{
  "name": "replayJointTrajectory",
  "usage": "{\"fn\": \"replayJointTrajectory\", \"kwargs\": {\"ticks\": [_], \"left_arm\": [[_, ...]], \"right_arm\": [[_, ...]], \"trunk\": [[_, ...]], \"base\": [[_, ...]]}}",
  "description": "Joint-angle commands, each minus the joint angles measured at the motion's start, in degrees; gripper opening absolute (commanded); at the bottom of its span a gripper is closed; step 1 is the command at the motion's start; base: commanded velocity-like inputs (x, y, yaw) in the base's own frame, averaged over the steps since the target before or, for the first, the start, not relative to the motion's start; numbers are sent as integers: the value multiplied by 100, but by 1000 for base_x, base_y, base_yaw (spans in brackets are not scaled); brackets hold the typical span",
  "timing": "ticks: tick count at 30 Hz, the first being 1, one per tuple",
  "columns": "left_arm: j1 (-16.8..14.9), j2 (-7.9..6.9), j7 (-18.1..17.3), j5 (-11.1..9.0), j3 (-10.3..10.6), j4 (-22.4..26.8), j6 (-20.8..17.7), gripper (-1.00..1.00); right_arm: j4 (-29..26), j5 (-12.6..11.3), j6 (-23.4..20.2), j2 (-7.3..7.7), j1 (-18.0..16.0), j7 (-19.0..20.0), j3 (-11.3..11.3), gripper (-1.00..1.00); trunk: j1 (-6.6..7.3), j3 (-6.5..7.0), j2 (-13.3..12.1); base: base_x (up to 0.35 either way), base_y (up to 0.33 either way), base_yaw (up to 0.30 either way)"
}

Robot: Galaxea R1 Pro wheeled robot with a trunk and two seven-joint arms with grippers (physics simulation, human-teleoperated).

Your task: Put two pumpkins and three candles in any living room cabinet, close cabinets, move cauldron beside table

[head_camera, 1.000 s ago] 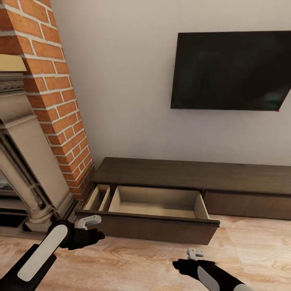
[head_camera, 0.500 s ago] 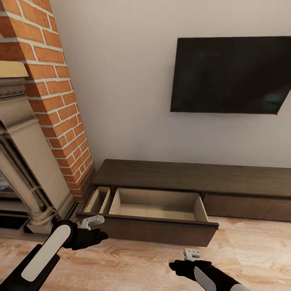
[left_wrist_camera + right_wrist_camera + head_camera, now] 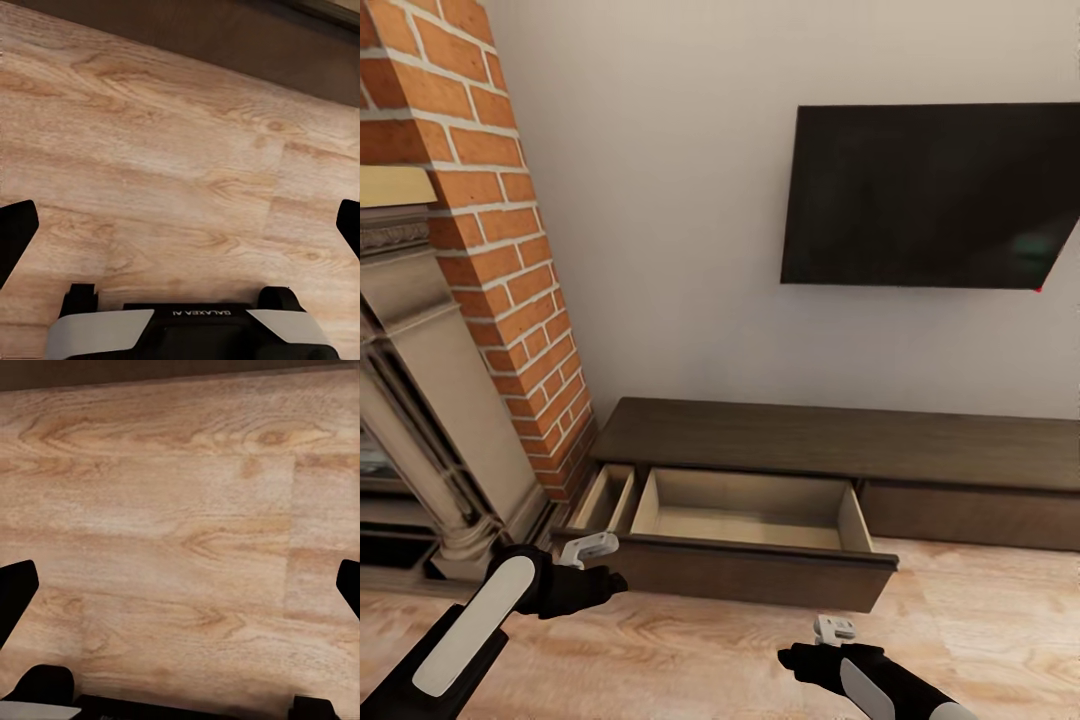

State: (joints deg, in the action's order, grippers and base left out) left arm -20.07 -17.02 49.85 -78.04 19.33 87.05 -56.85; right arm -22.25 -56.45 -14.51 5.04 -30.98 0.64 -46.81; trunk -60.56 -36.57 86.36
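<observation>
The cabinet [image 3: 840,440] runs long along the wall ahead of me, its pale drawer [image 3: 750,510] pulled out, nothing in it. My left gripper [image 3: 592,547] hangs nearest its front corner; right gripper [image 3: 834,630] lower. Both jaws wide, holding nothing.

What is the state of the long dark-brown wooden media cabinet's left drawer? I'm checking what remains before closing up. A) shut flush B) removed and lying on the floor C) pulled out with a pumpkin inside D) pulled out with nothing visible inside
D: the head view shows the dark-brown wooden cabinet with its left drawer pulled out, its visible pale interior bare.
</observation>
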Motion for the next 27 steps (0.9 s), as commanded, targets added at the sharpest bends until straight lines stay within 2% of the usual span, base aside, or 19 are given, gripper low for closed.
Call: {"fn": "replayJointTrajectory", "kwargs": {"ticks": [1, 7, 27], "left_arm": [[-6, -4, 73, -53, 9, 5, -1, 100], [-6, -3, 93, -53, 9, 5, -1, 100], [-6, 5, 95, -59, 9, 5, -1, 100]], "right_arm": [[-7, -14, -16, 5, -4, 5, -22, 100], [-10, -19, -20, 5, -4, 6, -22, 100], [-7, -24, -39, 6, -4, 214, -10, 100]], "trunk": [[25, 13, -38], [157, 121, -279], [596, 480, -1081]], "base": [[-225, 0, 0], [-119, 0, 0], [-3, 0, 0]]}}
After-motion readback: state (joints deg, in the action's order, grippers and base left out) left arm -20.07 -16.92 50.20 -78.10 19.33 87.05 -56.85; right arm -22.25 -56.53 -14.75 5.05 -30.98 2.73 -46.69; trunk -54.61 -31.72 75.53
